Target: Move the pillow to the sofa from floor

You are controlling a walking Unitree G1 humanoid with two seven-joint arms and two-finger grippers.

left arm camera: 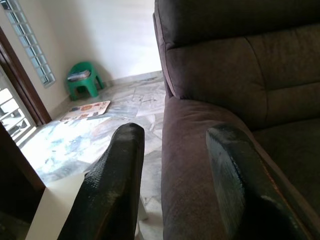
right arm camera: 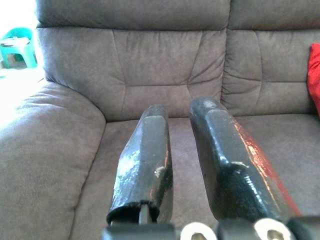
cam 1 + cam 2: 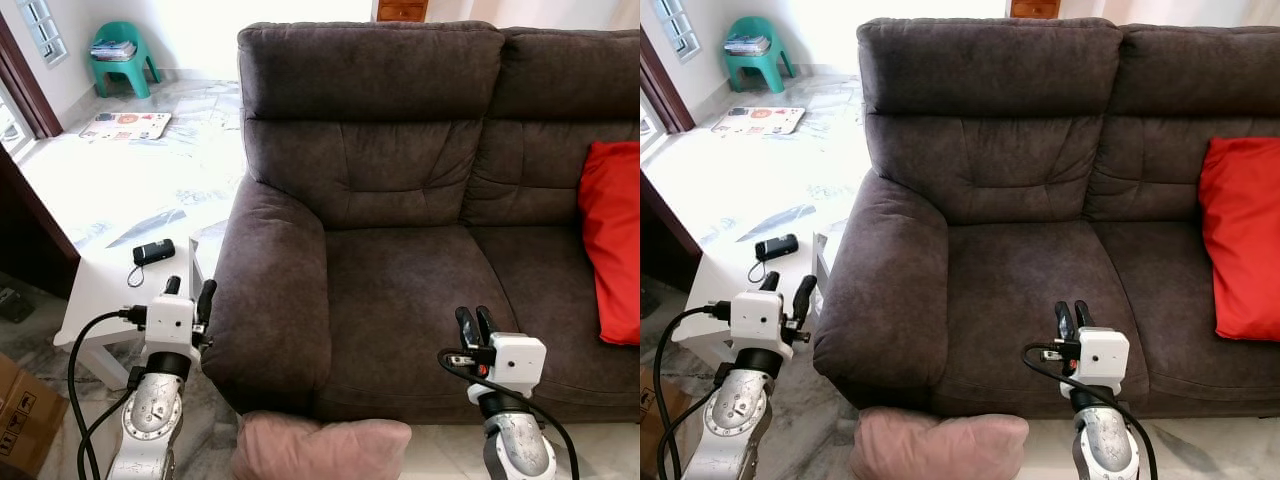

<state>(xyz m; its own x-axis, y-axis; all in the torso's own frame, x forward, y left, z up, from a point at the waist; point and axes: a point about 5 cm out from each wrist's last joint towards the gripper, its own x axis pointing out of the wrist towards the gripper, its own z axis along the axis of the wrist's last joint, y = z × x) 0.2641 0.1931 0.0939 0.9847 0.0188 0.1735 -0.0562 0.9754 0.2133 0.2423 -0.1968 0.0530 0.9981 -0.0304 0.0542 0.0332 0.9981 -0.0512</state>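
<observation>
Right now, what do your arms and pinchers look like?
Both arms are shiny silver metal. Each ends in a white boxy block with two long black fingers. Black cables loop from the left gripper down its arm, and one black cable curls beside the right gripper. Up close, the fingers look scuffed and glossy.

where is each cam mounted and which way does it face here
Left eye view: on the head, looking down at the sofa; both arms, left end effector, right end effector, pink pillow on the floor.
Right eye view: same head, same scene, with the red cushion.
Left wrist view: along its open fingers over the armrest toward the green stool.
Right wrist view: along its fingers at the backrest.
Shared: the sofa.
</observation>
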